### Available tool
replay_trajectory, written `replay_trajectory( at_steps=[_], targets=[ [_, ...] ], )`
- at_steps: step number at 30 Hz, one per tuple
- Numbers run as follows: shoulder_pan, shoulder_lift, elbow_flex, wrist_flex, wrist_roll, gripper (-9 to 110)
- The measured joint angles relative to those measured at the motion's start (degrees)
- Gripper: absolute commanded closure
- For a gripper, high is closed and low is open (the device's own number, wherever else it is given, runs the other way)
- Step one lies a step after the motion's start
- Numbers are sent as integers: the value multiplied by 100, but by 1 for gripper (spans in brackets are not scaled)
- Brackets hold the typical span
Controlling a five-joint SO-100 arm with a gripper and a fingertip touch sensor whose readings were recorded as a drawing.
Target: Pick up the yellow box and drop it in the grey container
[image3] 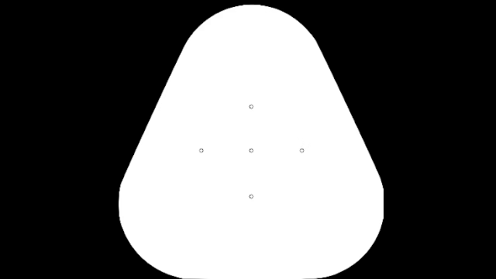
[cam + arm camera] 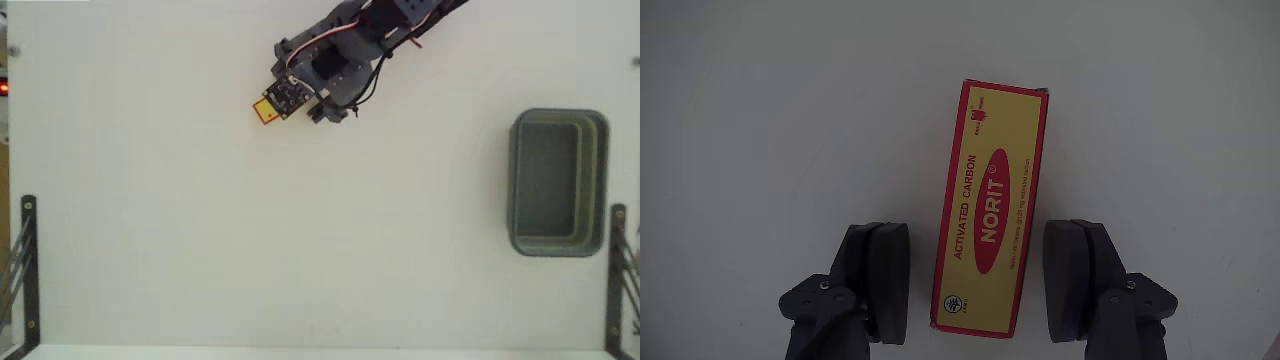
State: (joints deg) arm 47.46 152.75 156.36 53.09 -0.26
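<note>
Yellow box (image 2: 992,205) labelled "ACTIVATED CARBON NORIT" between spread end effector (image 2: 978,280) fingers.

Printed cardboard yellow box (image 2: 990,205), matt plastic grey container (image 2: 601,180), smooth white table (image 2: 300,230)

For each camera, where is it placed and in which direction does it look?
Fixed view: sits above the white table, looks straight down; shows the arm from the top edge, the grey container at right.
Wrist view: rides on the arm, looks down past the open hand; both fingers flank the yellow box, with gaps.
Shared: the yellow box and the hand.
</note>
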Motion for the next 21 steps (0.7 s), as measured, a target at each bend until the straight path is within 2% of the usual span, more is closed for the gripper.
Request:
replay_trajectory(
  at_steps=[21],
  targets=[
    [0,0,0,0,0,28]
  ],
)
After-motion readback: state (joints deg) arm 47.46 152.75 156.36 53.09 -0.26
